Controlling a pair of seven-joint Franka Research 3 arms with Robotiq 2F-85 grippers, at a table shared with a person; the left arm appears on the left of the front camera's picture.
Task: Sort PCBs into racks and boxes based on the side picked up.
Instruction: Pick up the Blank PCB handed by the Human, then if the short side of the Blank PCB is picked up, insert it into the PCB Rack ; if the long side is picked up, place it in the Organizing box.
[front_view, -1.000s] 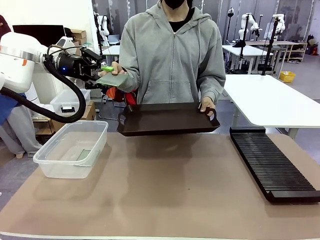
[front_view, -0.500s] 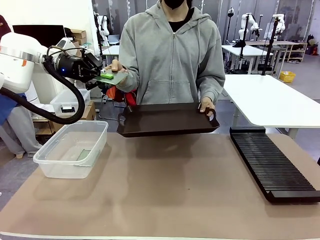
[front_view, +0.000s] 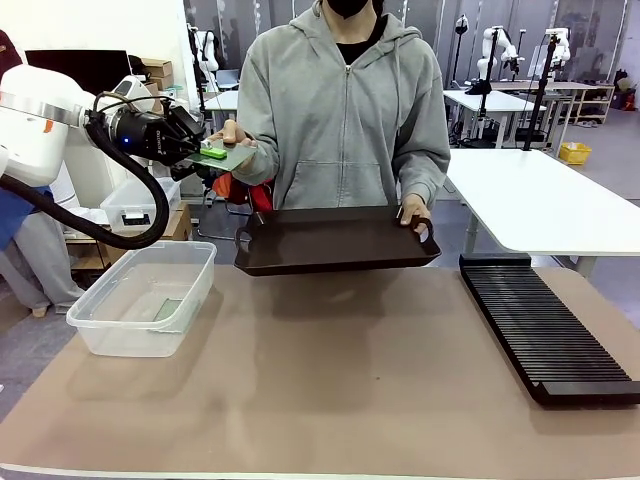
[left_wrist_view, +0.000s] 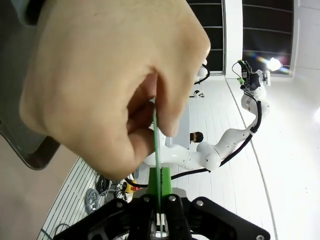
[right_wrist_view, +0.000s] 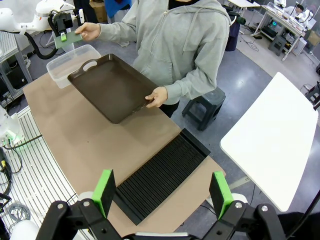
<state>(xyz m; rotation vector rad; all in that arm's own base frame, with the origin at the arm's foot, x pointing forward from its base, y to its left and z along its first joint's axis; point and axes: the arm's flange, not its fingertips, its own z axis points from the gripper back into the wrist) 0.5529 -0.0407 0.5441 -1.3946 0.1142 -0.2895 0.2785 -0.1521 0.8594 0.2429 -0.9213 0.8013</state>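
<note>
Nearest the camera in the front view, a brown-topped table (front_view: 330, 390), bare across its middle. On its left part, a clear plastic tub (front_view: 145, 297) with a rolled rim, one green board (front_view: 168, 309) lying flat on its bottom. On the right part, a long black slotted rack (front_view: 545, 330) running away from the near edge, no board seen in its slots. Farther back, above the table's far edge, a dark brown tray (front_view: 335, 240) with handles, held level and slightly tilted, gripped at its right handle by the person's one hand (front_view: 414, 213). Higher and to the left, beyond the tub, the left claw (front_view: 208, 153) clenched on the edge of a second green board (front_view: 228, 155), held roughly flat in the air; the person's other hand (front_view: 234, 135) pinching the same board from the opposite side, so both grip it at once. Seen from the left wrist, that board (left_wrist_view: 157, 160) edge-on as a thin green line between the pressed-together green pads (left_wrist_view: 165, 181), with the person's thumb and fingers (left_wrist_view: 115, 90) closed over its far end. Seen from the right wrist, the right claw (right_wrist_view: 164, 190) released, green pads wide apart, hovering high over the rack (right_wrist_view: 162, 175) and well apart from everything on the table.
</note>
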